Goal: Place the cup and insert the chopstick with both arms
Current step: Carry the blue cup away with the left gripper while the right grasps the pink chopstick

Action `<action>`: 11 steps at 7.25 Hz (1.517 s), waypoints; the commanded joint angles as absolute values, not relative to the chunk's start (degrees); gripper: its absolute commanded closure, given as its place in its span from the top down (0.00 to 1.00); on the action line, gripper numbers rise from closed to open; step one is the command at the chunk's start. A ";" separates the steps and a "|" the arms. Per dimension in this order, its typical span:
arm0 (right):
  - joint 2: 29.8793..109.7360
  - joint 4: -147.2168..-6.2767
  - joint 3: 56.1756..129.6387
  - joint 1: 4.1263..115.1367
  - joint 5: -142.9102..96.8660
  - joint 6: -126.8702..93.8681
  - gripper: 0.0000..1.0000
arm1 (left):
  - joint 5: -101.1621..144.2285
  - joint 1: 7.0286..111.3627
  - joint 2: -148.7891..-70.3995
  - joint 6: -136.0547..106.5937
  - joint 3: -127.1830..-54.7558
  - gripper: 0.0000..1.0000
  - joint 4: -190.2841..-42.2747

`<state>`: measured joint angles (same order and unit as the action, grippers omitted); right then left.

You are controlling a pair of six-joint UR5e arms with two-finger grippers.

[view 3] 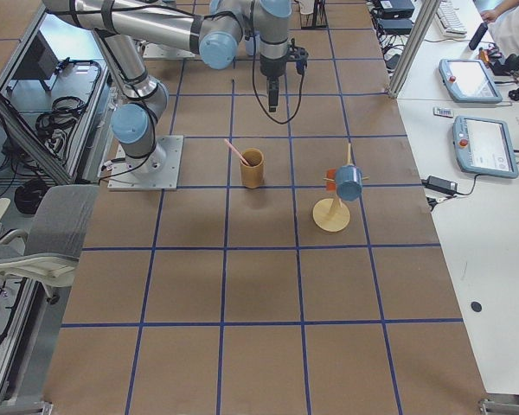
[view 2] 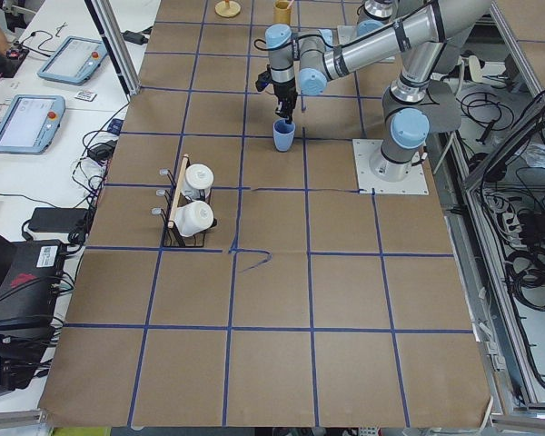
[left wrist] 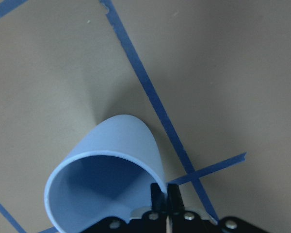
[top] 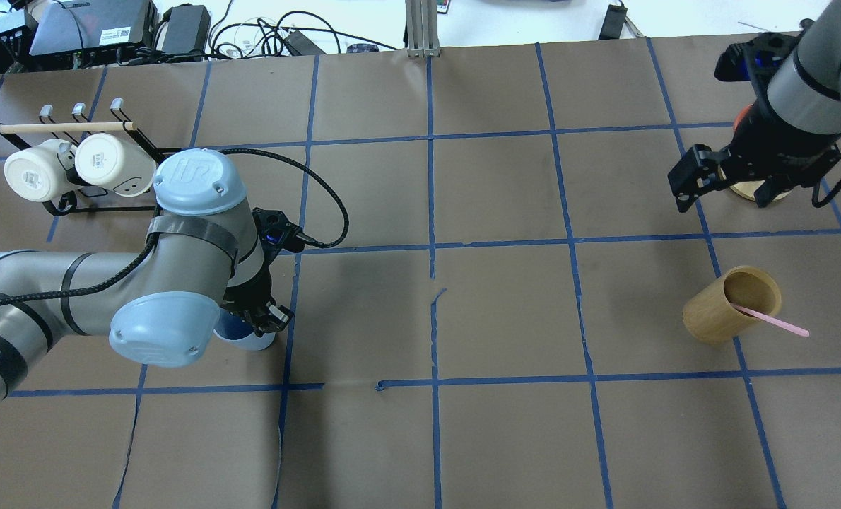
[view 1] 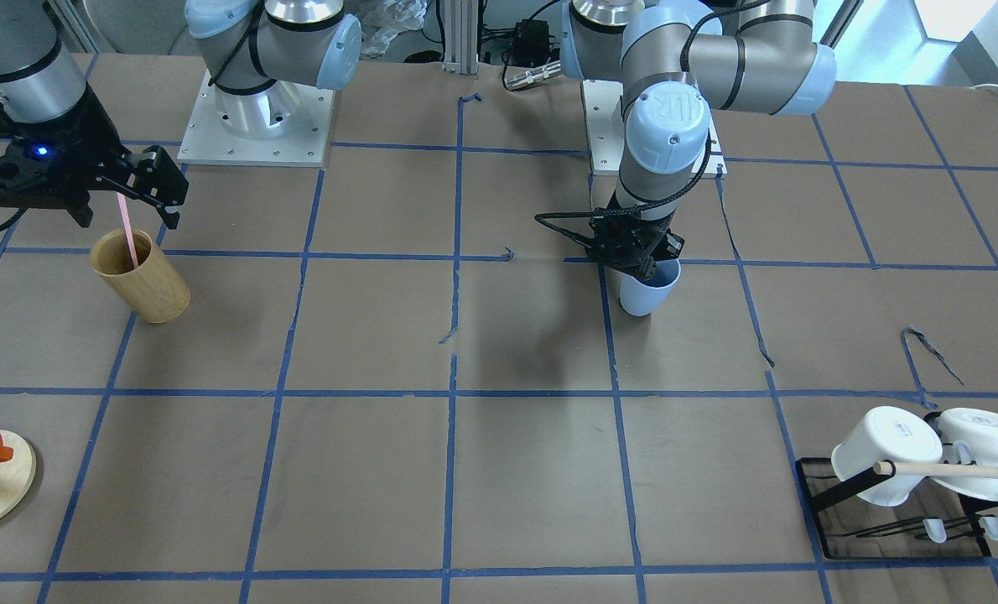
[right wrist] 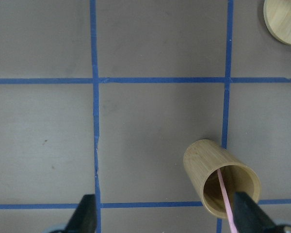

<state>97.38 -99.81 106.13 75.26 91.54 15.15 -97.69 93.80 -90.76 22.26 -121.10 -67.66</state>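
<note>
On the brown, blue-taped worktop (view 1: 382,335), the right hand (right wrist: 167,218) hung with fingers spread wide near the bamboo holder (view 1: 142,281), touching nothing. The left hand (view 1: 637,256) pinched the wall of the blue cup (view 1: 652,292), which stood upright beside a tape crossing. The pink chopstick (view 1: 128,235) leaned inside the holder, its end sticking out.

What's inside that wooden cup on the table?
A pink chopstick leans inside the wooden cup, its top end poking out over the rim. The cup's bottom is in shadow, so anything else there is hidden.
</note>
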 commanded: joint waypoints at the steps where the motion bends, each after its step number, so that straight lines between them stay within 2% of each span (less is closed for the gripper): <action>1: 99.05 -100.55 110.12 69.72 94.20 19.93 1.00 | -95.47 93.87 -90.97 18.58 -116.58 0.00 -68.11; 2: 98.97 -99.94 110.74 69.26 95.18 20.21 1.00 | -91.62 93.78 -93.06 13.41 -112.71 0.00 -67.85; 4: 99.14 -100.02 118.08 62.96 95.71 21.00 1.00 | -88.77 96.05 -99.63 -0.01 -106.46 0.00 -67.59; 6: 100.28 -96.45 119.09 62.93 99.64 21.36 0.99 | -86.50 99.13 -110.07 -12.15 -94.56 0.00 -65.30; 7: 100.28 -94.24 119.09 62.93 99.32 21.36 0.92 | -85.01 100.10 -115.61 -17.35 -86.30 0.00 -66.26; 9: 100.20 -93.96 119.18 62.93 99.05 21.36 0.67 | -85.69 105.09 -125.12 -24.67 -73.10 0.00 -71.06; 10: 100.20 -93.69 119.09 62.93 99.05 21.44 0.52 | -87.26 106.60 -128.46 -27.66 -68.60 0.00 -73.54; 11: 100.02 -93.69 119.00 62.93 99.05 21.45 0.43 | -89.62 107.39 -130.58 -31.34 -65.25 0.00 -74.70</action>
